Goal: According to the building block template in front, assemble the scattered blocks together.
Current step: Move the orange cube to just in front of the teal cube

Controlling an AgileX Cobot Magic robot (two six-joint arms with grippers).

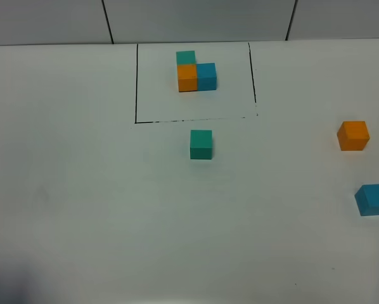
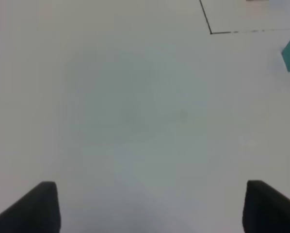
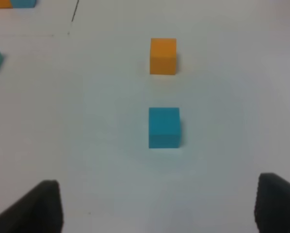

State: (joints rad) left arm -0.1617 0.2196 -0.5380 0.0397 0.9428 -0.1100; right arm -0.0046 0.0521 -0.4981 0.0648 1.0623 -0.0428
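The building block template (image 1: pixel 196 73) sits far-centre on the white surface (image 1: pixel 82 202), inside a thin black drawn rectangle (image 1: pixel 136 82). It is an L of matte cubes, teal behind orange and blue on orange's right. Outside the frame, a loose teal cube (image 1: pixel 201 144) lies just before the near line, with an orange cube (image 1: pixel 353 135) and a blue cube (image 1: pixel 373 199) far right. The left fingers (image 2: pixel 36 208) and right fingers (image 3: pixel 36 208) are spread wide, holding nothing.
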